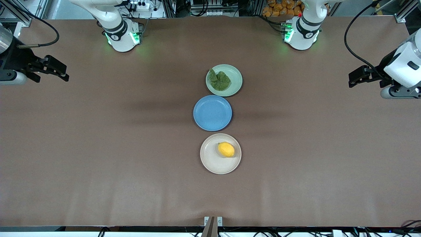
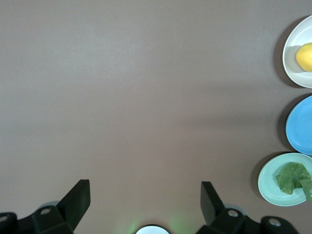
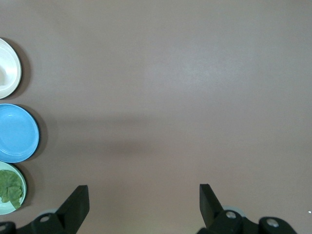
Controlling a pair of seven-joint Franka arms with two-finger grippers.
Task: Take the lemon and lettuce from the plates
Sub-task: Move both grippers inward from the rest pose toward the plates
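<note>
The yellow lemon (image 1: 226,149) lies on the beige-cream plate (image 1: 210,161), the plate nearest the front camera. The dark green lettuce (image 1: 219,81) lies on the mint green plate (image 1: 235,79), the plate nearest the robot bases. Both also show in the left wrist view: the lemon (image 2: 304,57) and the lettuce (image 2: 294,178). The lettuce (image 3: 10,187) shows at the edge of the right wrist view. My left gripper (image 1: 353,79) is open and empty above the table's left-arm end. My right gripper (image 1: 62,73) is open and empty above the right-arm end.
An empty blue plate (image 1: 212,113) sits between the two other plates, all in a row at the table's middle. The brown table (image 1: 98,148) spreads wide on both sides. Both arm bases stand along the table's edge farthest from the front camera.
</note>
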